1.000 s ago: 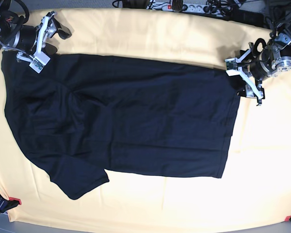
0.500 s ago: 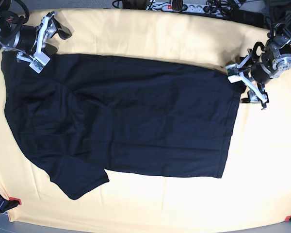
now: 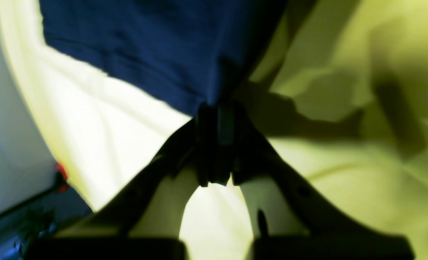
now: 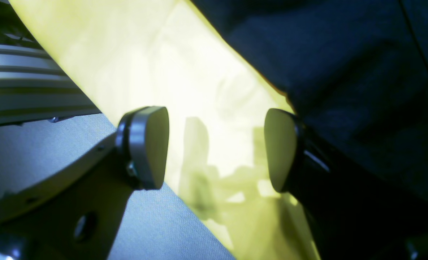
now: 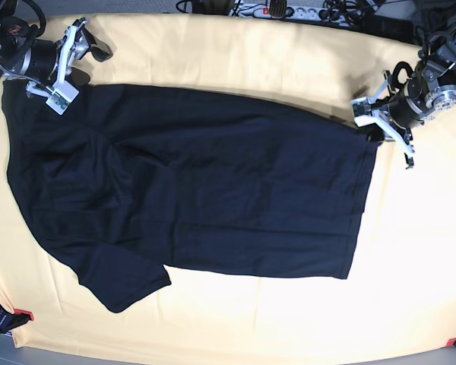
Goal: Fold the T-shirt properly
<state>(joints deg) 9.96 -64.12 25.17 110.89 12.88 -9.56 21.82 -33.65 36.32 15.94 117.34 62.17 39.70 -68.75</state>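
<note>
Change of state: the left gripper point(image 3: 217, 144), at the far right of the counter point(image 5: 235, 46), has gone from jaws spread wide to jaws pressed together within the last second. In the left wrist view the two pads meet with a corner of the T-shirt point(image 5: 190, 190) pinched between them; the dark fabric runs straight into the closed tips. The far-right hem corner therefore appears secured, which is the precondition for lifting that corner into a fold.

The right gripper point(image 4: 215, 148), at the far left, is unchanged. Its jaws stand wide apart with nothing between the pads; only the yellow-cream cloth point(image 4: 185, 83) shows in the gap. One pad sits at the edge of the black fabric; contact cannot be confirmed.

The T-shirt lies spread flat across the middle of the counter on the cloth, collar end to the left, hem to the right. No fold has yet been made.
</note>
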